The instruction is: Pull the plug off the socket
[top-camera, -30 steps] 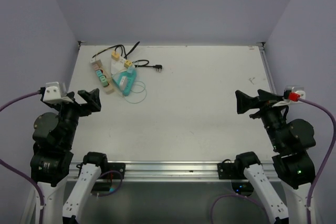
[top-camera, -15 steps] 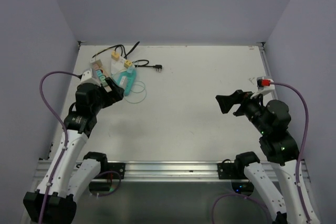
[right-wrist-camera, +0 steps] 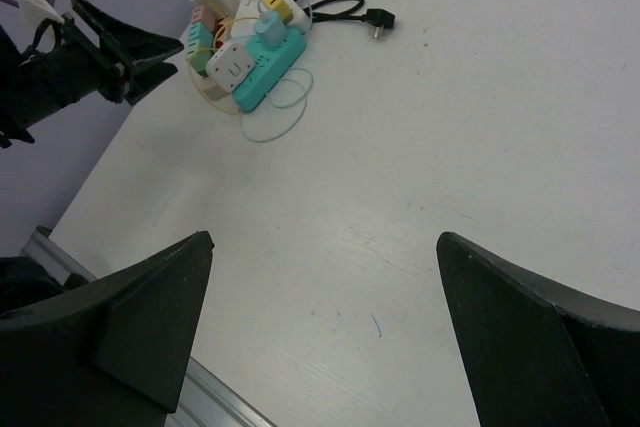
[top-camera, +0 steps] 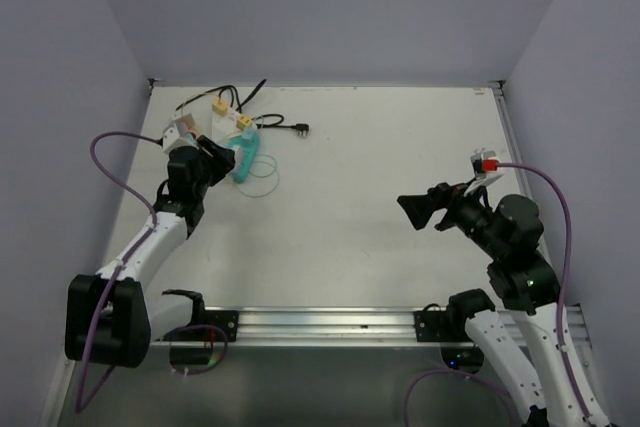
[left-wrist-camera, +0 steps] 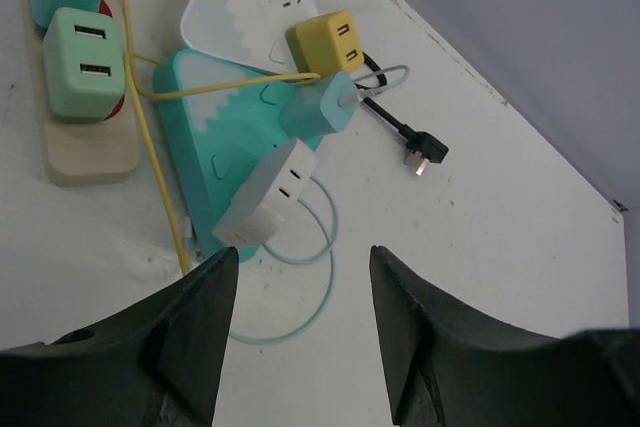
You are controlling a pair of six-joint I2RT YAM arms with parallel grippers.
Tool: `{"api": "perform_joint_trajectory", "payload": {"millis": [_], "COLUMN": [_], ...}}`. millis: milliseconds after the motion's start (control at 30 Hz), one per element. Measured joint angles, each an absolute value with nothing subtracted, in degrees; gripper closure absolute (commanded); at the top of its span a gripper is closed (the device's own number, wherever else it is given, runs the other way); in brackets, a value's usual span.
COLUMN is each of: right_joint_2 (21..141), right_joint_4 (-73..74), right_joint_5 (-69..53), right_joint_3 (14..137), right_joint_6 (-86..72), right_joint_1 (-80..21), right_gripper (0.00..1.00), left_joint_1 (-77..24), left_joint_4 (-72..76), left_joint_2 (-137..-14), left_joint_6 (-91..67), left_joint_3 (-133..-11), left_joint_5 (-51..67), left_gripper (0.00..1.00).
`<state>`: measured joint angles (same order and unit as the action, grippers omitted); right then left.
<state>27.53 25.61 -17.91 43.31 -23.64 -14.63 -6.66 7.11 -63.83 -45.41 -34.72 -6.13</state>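
Jaws gape empty on both arms [top-camera: 150, 245] [top-camera: 510, 232]; teal strip [left-wrist-camera: 212, 147], one of three, bears two adapters [left-wrist-camera: 318, 107] [left-wrist-camera: 265, 199].

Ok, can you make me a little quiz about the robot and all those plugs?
1. True or false: the left gripper is holding the white adapter.
2. What colour is the power strip that the white adapter sits in? A red, B teal, C black.
3. Fill in: the loose black plug lies on the ____.

Key:
1. False. It hovers open, apart from the adapter.
2. B.
3. table.
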Motion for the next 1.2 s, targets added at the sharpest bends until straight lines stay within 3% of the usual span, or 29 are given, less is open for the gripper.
{"api": "perform_joint_trajectory", "payload": {"millis": [267,567,900,1200], "right_joint_2": [27.11,26.96,26.94,26.98], "right_joint_4": [25.63,25.69,25.65,25.61], "right_joint_5": [-17.72,-17.45,-17.39,-17.45], "right_joint_3": [42.85,41.63,41.58,41.19], "right_joint_6": [-21.17,-19.42,-18.33,-17.89], "right_joint_1": [-16.27,-17.65,-18.02,-18.13], "right_gripper": [0.01,0.01,0.01,0.01], "left_joint_1": [-3.77,-0.71,-0.49,0.51], "left_joint_4": [13.26,16.64,18.98,25.02], "left_joint_2": [-76.6,-86.37,-94.5,-98.32], "left_joint_6": [-46.98,-47.4,-47.37,-48.95], "left_joint_3": [-36.42,-39.29,-42.44,-42.39], "left_joint_5": [-6.26,-5.89,-4.73,-3.11], "left_gripper": [0.5,0.49,0.36,0.34]}}
